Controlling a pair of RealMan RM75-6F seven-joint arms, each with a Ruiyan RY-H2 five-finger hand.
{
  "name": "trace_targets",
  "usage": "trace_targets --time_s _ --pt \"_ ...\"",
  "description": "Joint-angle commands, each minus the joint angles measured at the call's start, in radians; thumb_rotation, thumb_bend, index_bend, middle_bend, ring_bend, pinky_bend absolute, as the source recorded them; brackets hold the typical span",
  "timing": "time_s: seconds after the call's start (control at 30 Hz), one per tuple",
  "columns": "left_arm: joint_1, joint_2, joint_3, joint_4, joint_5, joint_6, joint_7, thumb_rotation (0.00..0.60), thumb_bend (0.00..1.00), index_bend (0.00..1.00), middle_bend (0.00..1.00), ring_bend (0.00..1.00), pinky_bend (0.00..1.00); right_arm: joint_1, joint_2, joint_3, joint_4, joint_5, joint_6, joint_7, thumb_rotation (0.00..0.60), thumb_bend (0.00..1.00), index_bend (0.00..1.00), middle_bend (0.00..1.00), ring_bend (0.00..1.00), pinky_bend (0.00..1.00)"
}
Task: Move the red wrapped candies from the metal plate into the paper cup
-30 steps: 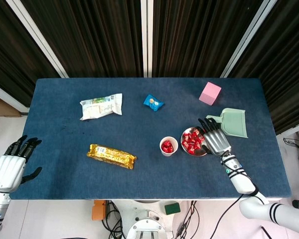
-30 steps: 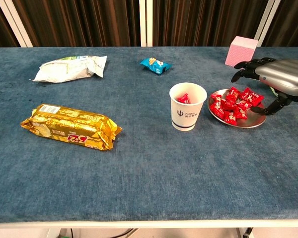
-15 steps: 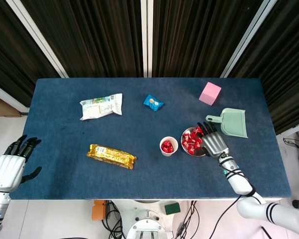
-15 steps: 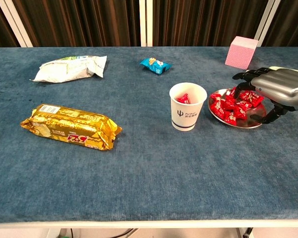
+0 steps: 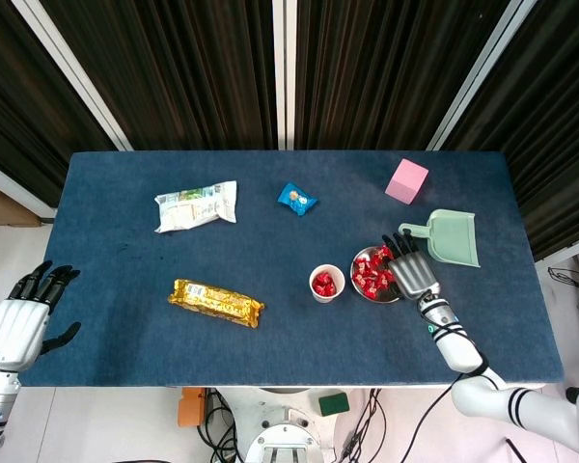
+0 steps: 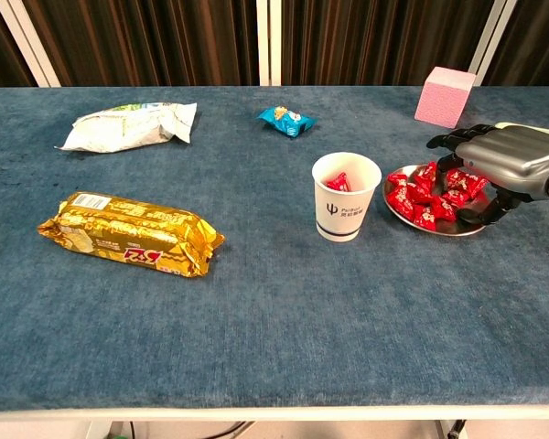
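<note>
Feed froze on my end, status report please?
Right hand over plate, fingers among candies. Left hand open, off table. Cup unobstructed.

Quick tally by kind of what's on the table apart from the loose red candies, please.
Snack packets: 3: white, gold, small blue
Paper cup: 1
Metal plate: 1
Pink block: 1
Green dustpan: 1
Total: 7
</note>
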Motion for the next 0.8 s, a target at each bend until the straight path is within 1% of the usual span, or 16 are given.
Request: trace_targets --time_s 0.03,0.13,0.23,0.47,0.63,0.8 --pt "0.000 0.000 0.000 0.001 -0.001 0.000 -0.001 0.600 0.18 0.18 0.15 0.06 0.20 0.001 0.000 0.000 -0.002 0.003 0.001 -0.006 0.600 0.39 0.47 0.04 0.00 0.00" --pt "-0.001 0.000 0.000 0.001 0.000 -0.001 -0.001 0.600 0.18 0.18 0.15 0.06 0.20 -0.001 0.002 0.000 -0.006 0.005 0.006 -0.010 0.600 0.43 0.52 0.04 0.00 0.00" --pt "-0.001 0.000 0.001 0.000 0.002 -0.001 0.000 0.600 0.18 0.18 0.15 0.06 0.20 -0.005 0.005 -0.002 -0.010 0.003 0.014 -0.011 0.600 0.45 0.56 0.05 0.00 0.00" --pt "-0.001 -0.001 0.002 -0.002 0.003 -0.002 0.003 0.600 0.18 0.18 0.15 0.06 0.20 -0.016 0.024 -0.001 -0.038 -0.036 0.058 0.019 0.600 0.46 0.60 0.05 0.00 0.00" --pt "-0.002 -0.001 0.003 -0.003 0.004 -0.002 0.005 0.600 0.18 0.18 0.15 0.06 0.20 -0.018 0.059 0.011 -0.099 -0.077 0.102 0.035 0.600 0.46 0.61 0.06 0.00 0.00" --pt "0.000 0.000 0.002 -0.003 0.003 0.002 0.004 0.600 0.18 0.18 0.15 0.06 0.20 -0.001 0.091 0.031 -0.191 -0.114 0.130 0.008 0.600 0.46 0.62 0.06 0.00 0.00"
